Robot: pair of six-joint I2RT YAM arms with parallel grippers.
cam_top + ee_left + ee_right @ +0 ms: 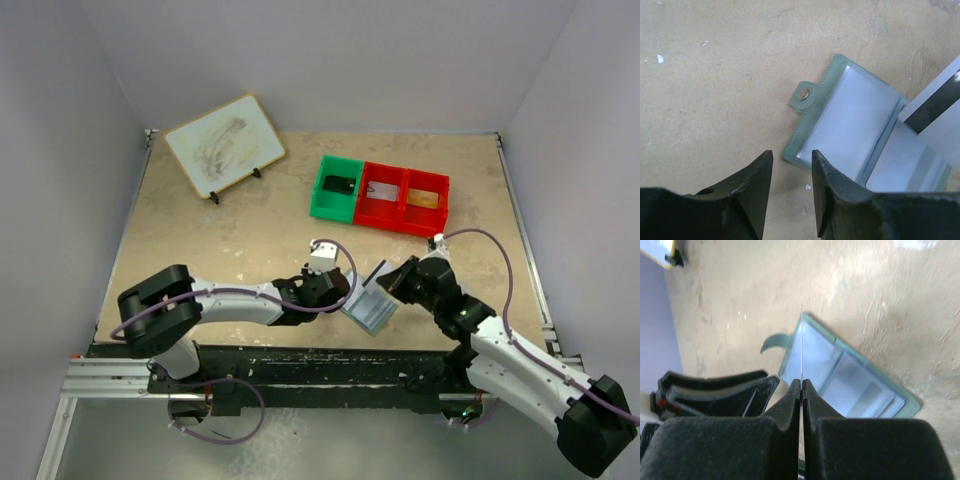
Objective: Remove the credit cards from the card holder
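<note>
The card holder (368, 310) lies open on the table between my two grippers, its grey-green rim and snap tab (802, 95) showing around two pale blue panels (860, 117). My right gripper (801, 385) is shut on a thin credit card (801, 340), seen edge-on above the holder. In the left wrist view that card (940, 107) is a white sheet with a dark stripe over the holder's right panel. My left gripper (790, 160) stands open at the holder's near left corner, with that corner showing between its fingers.
A green bin (335, 187) and a red two-part bin (405, 198) stand side by side behind the holder, each with a card in it. A tilted white board (224, 145) on a stand sits at the back left. Grey walls close in both sides.
</note>
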